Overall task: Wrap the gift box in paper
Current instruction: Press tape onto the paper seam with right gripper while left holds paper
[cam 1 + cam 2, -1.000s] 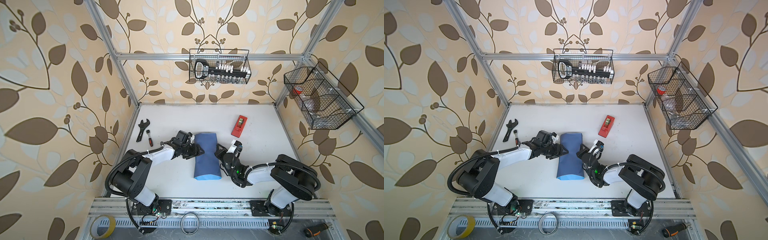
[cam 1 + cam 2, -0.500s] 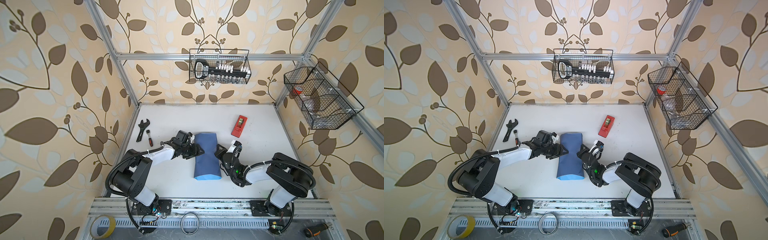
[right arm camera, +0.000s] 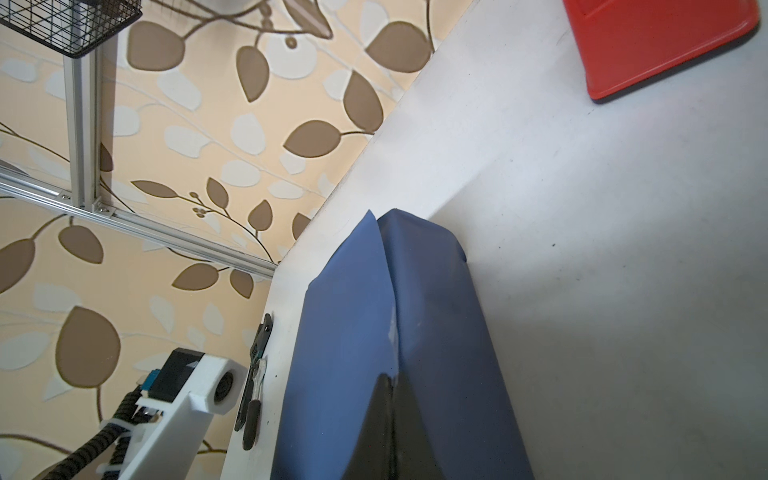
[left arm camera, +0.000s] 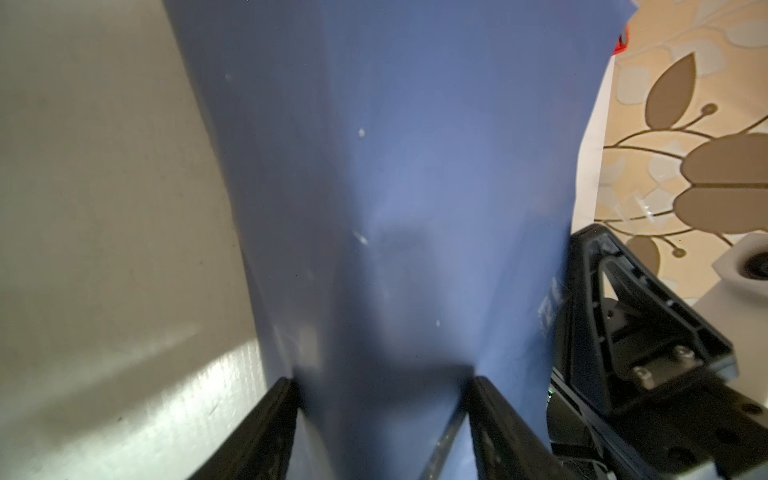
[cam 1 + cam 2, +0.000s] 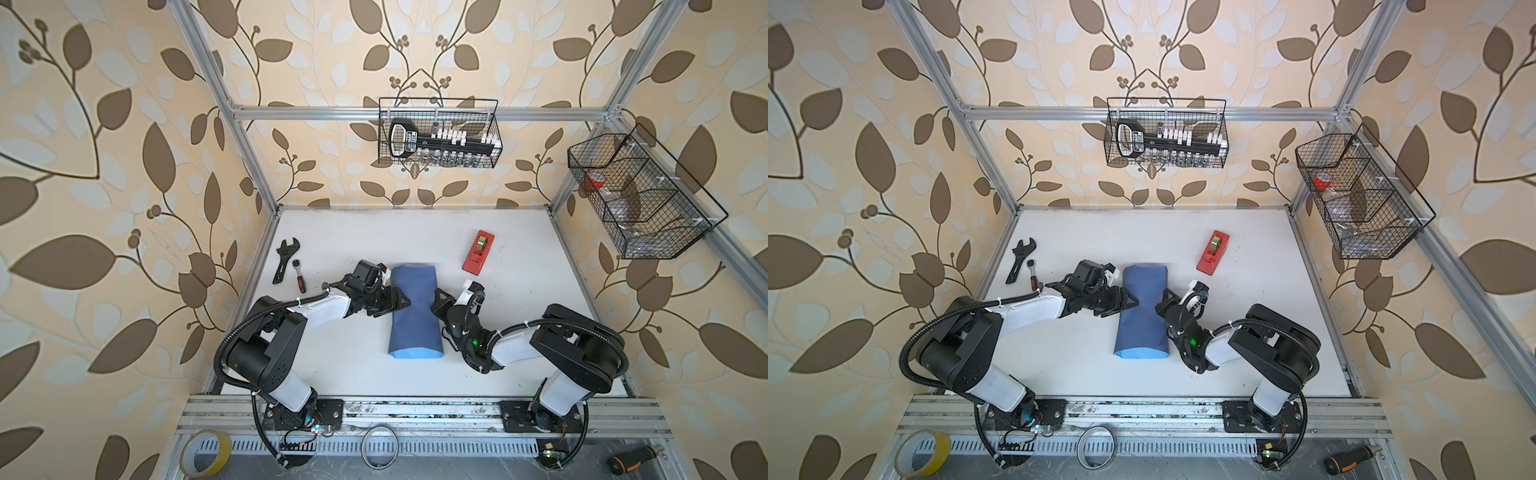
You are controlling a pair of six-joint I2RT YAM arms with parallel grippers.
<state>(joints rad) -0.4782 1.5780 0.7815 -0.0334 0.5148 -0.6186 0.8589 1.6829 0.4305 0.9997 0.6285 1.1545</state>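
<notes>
— Well, found the paper (image 5: 413,311)?
— Yes. Lies mid-table as a long slate-blue bundle on the white table (image 5: 519,299), running from the near side toward the far side. Shows its light sky-blue face only at the near end. Looks the same in both top views.
— And the gift box?
— Hidden in every view; cannot tell more than that.
— Left gripper (image 5: 401,300)?
— Reaches in from the left and meets the bundle's left edge about halfway along. From the left wrist, holds its fingers (image 4: 282,403) at a middling spread, with a ridge of paper wedged between and touching both. Grips the paper, then, rather than standing free.
— Right gripper (image 5: 437,299)?
— Sits opposite, against the bundle's right edge, almost facing the left one. Closed tip to tip. From the right wrist, rests on the bundle right along the overlap seam. Cannot tell about any pinch of paper.
— Anything else on the table?
— Red tape dispenser (image 5: 478,252) farther back and to the right, well apart from the bundle. Black adjustable wrench (image 5: 284,259) and small ratchet (image 5: 300,279) with a red-and-black handle near the left edge, just beside each other.
</notes>
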